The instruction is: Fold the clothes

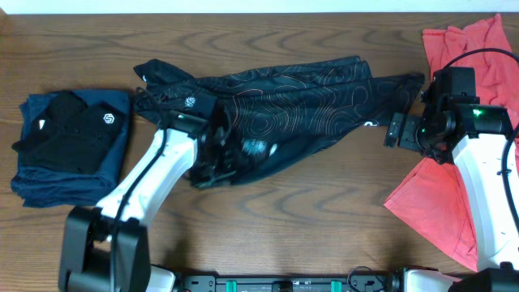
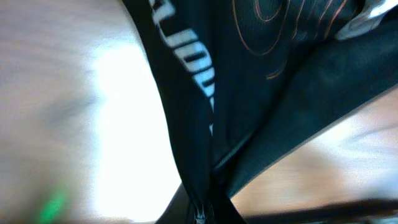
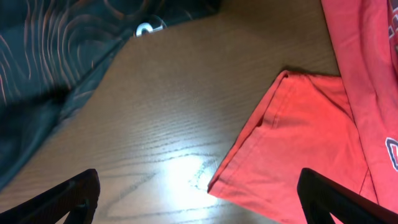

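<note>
A black shirt with thin orange swirl lines [image 1: 308, 101] lies spread across the middle of the table. My left gripper [image 1: 217, 159] is shut on a bunched fold of it near its front left edge. In the left wrist view the black cloth [image 2: 261, 93] runs down into the closed jaws [image 2: 202, 213]. My right gripper [image 1: 403, 130] is open and empty, over bare wood by the shirt's right end. In the right wrist view its fingers [image 3: 202, 199] spread wide between the black shirt [image 3: 43, 68] and a red shirt [image 3: 311, 149].
The red shirt [image 1: 442, 203] lies crumpled along the right side, partly under my right arm. A folded pile, a black garment [image 1: 69, 130] on a navy one [image 1: 49, 182], sits at the left edge. The wooden table [image 1: 308, 219] shows in front.
</note>
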### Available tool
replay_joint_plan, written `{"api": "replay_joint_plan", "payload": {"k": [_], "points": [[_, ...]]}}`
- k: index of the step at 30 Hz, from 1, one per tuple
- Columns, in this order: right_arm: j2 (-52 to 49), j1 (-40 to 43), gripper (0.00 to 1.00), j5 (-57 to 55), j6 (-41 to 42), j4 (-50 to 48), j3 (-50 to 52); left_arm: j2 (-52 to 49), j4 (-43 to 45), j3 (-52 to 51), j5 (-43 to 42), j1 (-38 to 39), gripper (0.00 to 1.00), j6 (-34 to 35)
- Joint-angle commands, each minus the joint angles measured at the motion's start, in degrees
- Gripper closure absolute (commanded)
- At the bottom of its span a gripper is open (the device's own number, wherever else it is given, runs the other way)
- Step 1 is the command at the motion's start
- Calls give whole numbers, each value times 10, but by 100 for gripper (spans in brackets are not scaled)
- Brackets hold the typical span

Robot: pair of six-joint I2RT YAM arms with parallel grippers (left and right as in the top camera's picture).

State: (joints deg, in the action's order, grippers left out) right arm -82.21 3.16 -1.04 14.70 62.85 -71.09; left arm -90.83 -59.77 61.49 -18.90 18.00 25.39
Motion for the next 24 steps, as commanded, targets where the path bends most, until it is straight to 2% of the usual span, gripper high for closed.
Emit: {"api": "replay_joint_plan", "payload": {"k": [1,7,11,24], "points": [[12,6,1,0,12,-10,-3,31,-56,2,122,-4,94,-28],[0,6,1,0,12,-25,-3,57,-110,-7,280,-4,94,95],[-31,6,1,0,12,-24,-2,57,-109,-9,337,-4,94,134],[-198,26,1,0,93,-42,0,57,-109,-9,342,-45,94,130]]}}
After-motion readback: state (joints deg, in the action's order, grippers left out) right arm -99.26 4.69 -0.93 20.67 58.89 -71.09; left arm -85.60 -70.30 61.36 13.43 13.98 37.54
